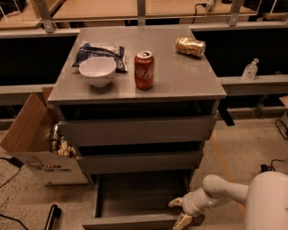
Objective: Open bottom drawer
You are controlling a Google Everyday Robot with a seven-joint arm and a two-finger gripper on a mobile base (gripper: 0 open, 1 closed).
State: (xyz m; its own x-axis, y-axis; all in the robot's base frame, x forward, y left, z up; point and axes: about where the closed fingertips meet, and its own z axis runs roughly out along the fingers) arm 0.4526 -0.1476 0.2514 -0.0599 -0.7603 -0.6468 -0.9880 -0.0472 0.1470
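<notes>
Camera view shows the hand (180, 212) low at the right, part open at the front edge of the bottom drawer (135, 200), which stands well out under the desk (180, 83). I judge the pulling step is almost done; next the hand lifts off the drawer front.

Lab or workshop — speckled floor (245, 148), loose cables (281, 129), wooden benches (103, 8) — gripper (179, 212) at the bottom drawer (130, 222) front.

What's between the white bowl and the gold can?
A red soda can, in the camera view. The tool is at the front corner of the bottom drawer.
</notes>
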